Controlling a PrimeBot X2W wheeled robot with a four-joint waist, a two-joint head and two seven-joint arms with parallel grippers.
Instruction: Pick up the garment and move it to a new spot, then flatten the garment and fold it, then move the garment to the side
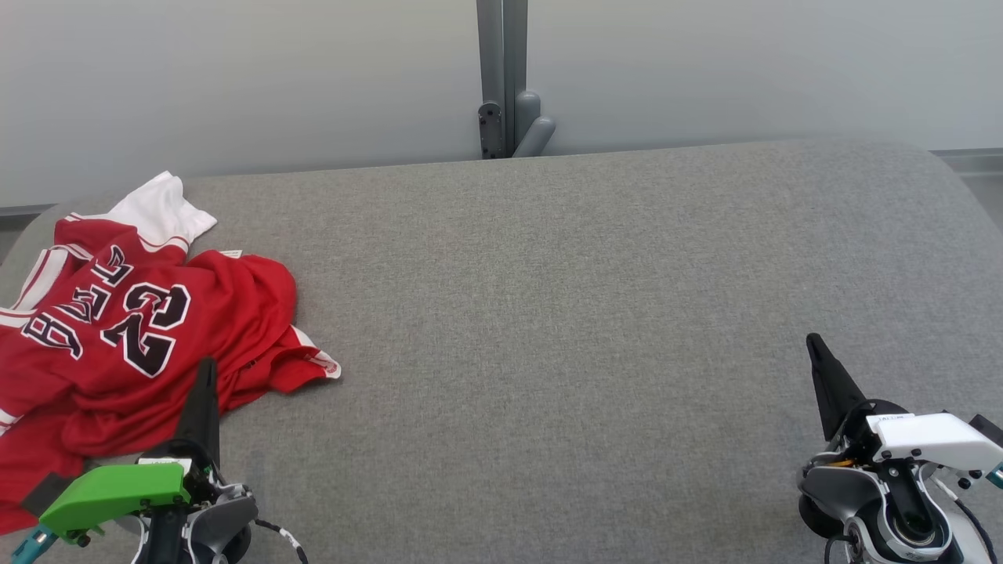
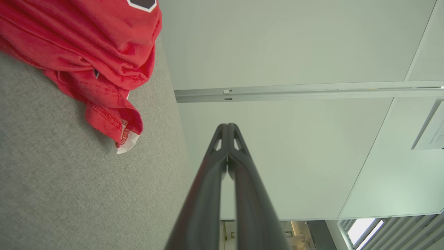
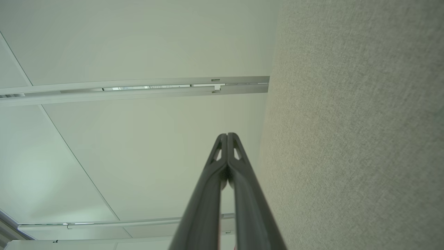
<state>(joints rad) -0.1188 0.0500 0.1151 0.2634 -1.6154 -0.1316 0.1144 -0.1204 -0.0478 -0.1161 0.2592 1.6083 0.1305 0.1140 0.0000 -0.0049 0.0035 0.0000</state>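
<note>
Here, the red jersey (image 1: 141,329) lies bunched up at the left end of the grey table (image 1: 548,313). The head view shows "23" and "BULLS" tilted. The left wrist view shows its stitched hem (image 2: 111,118) instead. The left fingers (image 1: 202,407) and right fingers (image 1: 831,388) are pressed together, holding nothing.

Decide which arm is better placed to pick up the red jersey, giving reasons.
Left. The left gripper, shut, sits beside the jersey; the right gripper is far across the grey surface.
</note>
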